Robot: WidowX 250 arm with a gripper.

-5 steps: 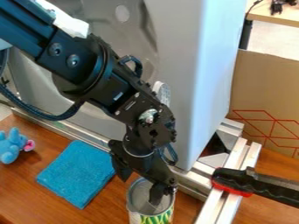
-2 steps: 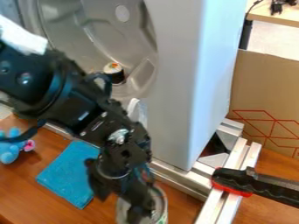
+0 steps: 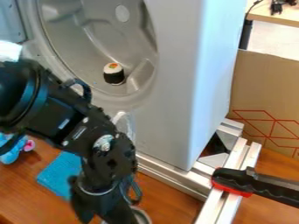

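The gripper (image 3: 100,216) hangs at the bottom edge, left of centre, with its fingers spread apart. Beside its right finger is the tin can (image 3: 142,216), whose rim and upper part show at the bottom edge; the arm and the frame edge hide the rest. Behind the gripper on the left lies a folded blue cloth (image 3: 60,174), partly covered by the arm. A sushi-like toy (image 3: 114,74) with a white top and black side rests inside the grey drum-shaped recess.
A blue plush toy (image 3: 10,154) sits at the left edge of the wooden table (image 3: 169,197). The tall grey housing (image 3: 175,87) stands behind metal rails (image 3: 175,180). At right, a black-and-red handled tool (image 3: 232,182) lies across the rails, before a cardboard panel (image 3: 265,94).
The arm and gripper have moved left and down. The can has shifted the same way along with the gripper. The sushi-like toy has come into sight from behind the arm.
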